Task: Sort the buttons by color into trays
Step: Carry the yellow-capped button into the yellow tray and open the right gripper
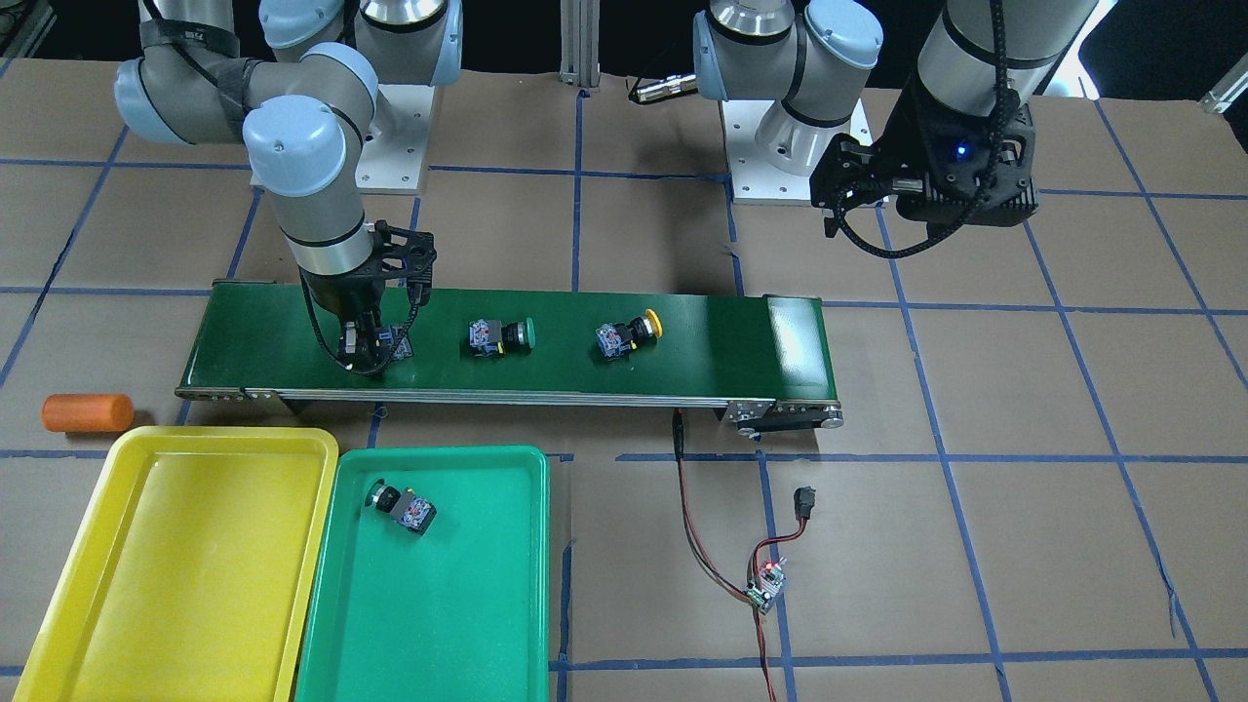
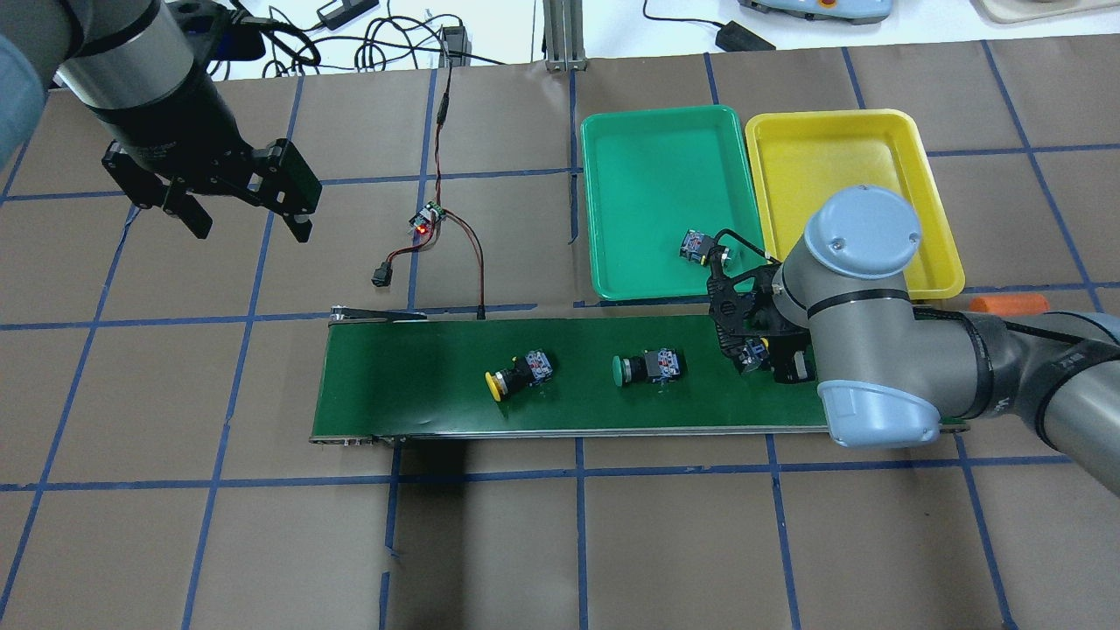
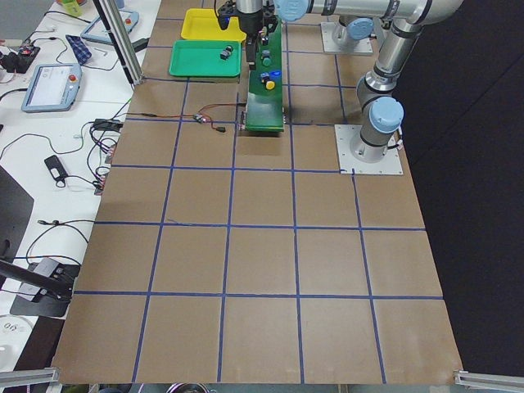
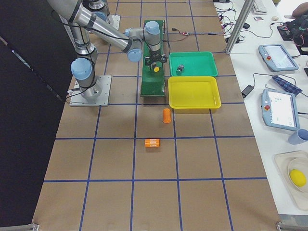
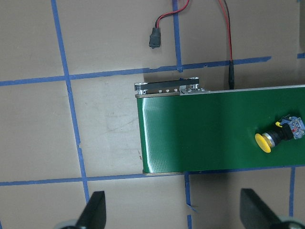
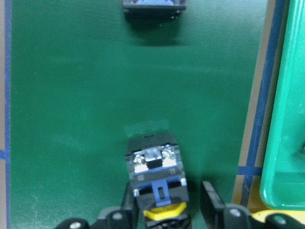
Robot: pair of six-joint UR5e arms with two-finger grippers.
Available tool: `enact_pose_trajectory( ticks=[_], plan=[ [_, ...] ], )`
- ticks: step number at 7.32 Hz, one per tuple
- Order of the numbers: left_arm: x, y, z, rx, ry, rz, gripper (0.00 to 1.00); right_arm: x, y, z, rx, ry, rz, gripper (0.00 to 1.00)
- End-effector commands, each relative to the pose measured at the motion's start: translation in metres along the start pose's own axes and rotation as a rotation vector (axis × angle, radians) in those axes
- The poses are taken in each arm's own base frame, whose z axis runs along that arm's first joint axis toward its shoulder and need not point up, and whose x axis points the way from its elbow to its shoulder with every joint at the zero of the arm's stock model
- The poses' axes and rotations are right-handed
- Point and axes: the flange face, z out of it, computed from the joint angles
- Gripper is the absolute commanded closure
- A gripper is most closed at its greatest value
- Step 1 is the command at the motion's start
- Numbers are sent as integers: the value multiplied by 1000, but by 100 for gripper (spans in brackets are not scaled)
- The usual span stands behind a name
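My right gripper (image 1: pixel 366 356) is down on the dark green belt, its fingers open around a yellow-capped button (image 6: pixel 157 186); one finger touches the button and the other stands a little off it. A green-capped button (image 1: pixel 502 336) and a second yellow-capped button (image 1: pixel 629 333) lie on their sides farther along the belt. Another green-capped button (image 1: pixel 402 507) lies in the green tray (image 1: pixel 439 604). The yellow tray (image 1: pixel 175 546) beside it holds nothing. My left gripper (image 2: pixel 245 210) is open and empty, high above the table past the belt's far end.
The conveyor belt (image 1: pixel 721 341) runs across the table's middle. An orange cylinder (image 1: pixel 88 412) lies beside the yellow tray and an orange block lies farther out. A small controller board (image 1: pixel 765 585) with red-black wires lies near the belt's end.
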Motion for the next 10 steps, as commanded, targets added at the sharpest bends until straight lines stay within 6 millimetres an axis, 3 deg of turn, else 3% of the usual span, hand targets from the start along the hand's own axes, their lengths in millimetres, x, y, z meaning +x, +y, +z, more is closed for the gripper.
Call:
enact_pose_trajectory(
  ticks=[1,3,4,5,6,7,8,9,10],
  plan=[
    [0,-1,0,-1,0,0,0,4,1,-9,-6,22,-2,90],
    [0,-1,0,1,0,0,0,54,14,-37,-7,106,21,88],
    [0,-1,1,-1,0,0,0,86,38,-18,-10,88,58,87],
    [0,-1,0,1,2,0,0,116,84,1,-11,66,125,85],
    [0,-1,0,1,0,0,0,134,138,22,2,49,149,84],
    [0,-2,-2,5,0,0,0,145,171,41,53,48,122,83],
    [0,-2,-2,6,0,0,0,150,183,47,59,45,131,59],
    [-1,-2,-4,8,-1,-2,0,148,176,46,94,52,128,1],
    [-1,-2,-4,8,-1,-2,0,148,174,43,107,56,128,0]
  ],
)
